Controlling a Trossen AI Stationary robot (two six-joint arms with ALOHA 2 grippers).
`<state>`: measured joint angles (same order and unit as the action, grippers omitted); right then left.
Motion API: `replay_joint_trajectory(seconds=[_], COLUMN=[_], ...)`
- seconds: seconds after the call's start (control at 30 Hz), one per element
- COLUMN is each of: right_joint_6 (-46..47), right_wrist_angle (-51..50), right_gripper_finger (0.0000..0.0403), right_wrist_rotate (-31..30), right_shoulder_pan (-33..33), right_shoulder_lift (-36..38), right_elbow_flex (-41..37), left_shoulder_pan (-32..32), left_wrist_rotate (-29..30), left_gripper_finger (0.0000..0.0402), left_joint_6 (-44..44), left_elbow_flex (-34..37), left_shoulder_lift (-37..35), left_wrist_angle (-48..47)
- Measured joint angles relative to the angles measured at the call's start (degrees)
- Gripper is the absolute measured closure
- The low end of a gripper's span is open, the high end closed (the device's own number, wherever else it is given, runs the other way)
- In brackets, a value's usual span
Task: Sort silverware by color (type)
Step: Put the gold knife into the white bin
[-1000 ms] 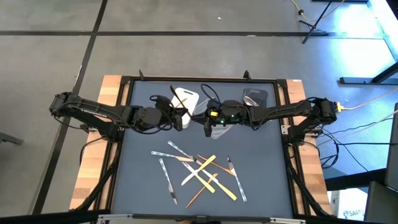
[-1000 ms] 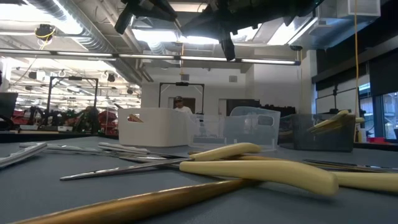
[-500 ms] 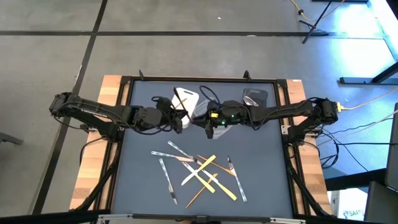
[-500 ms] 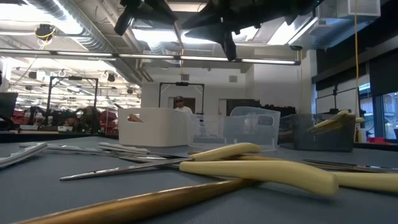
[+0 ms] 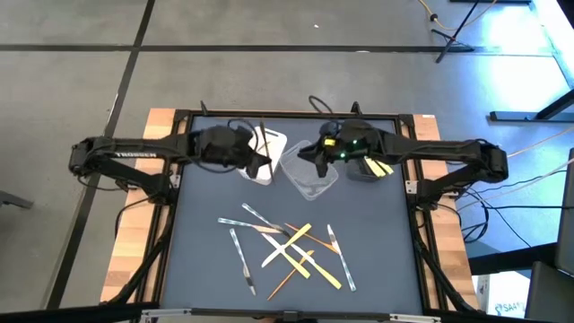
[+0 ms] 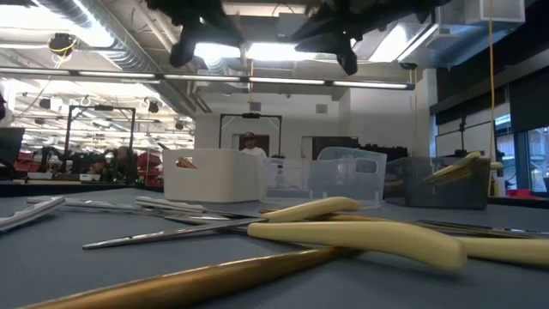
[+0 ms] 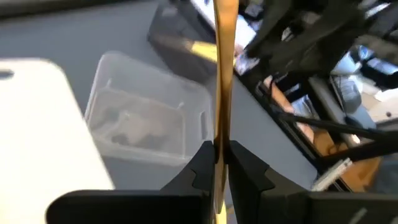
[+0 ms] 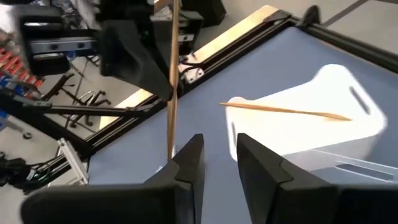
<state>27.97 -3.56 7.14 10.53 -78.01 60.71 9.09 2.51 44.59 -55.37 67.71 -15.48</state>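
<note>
Your left gripper (image 7: 216,163), above the white tub (image 5: 266,154), is clamped on an upright tan wooden utensil (image 7: 224,68). Your right gripper (image 8: 219,163), jaws parted and empty, hangs above the clear tub (image 5: 309,177). "TROSSEN" reads on the left arm (image 5: 134,152). The remaining silverware (image 5: 289,247) lies scattered mid-mat. One wooden piece (image 8: 286,110) rests in the white tub.

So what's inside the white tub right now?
One tan wood-like utensil lies across the white tub in the right wrist view. The tub's floor shows in part from above.
</note>
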Motion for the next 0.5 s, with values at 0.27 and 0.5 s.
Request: replay_joint_trajectory(seconds=[0.27, 0.5], right_joint_6=[-0.01, -0.03], right_wrist_angle=[-1.94, -2.81], right_gripper_finger=[0.0322, 0.0322], right_wrist_rotate=[-0.02, -0.02], right_shoulder_pan=[0.87, 0.76], right_shoulder_lift=[0.38, 0.23], right_elbow_flex=[0.0, 0.0], left_shoulder_pan=[15.35, 23.63], left_wrist_rotate=[-21.98, -34.38], left_gripper_finger=[0.038, 0.038], left_joint_6=[0.0, -0.19], left_elbow_flex=[0.0, 0.0], left_shoulder_lift=[0.58, 4.56], left_wrist_angle=[-10.5, -21.5])
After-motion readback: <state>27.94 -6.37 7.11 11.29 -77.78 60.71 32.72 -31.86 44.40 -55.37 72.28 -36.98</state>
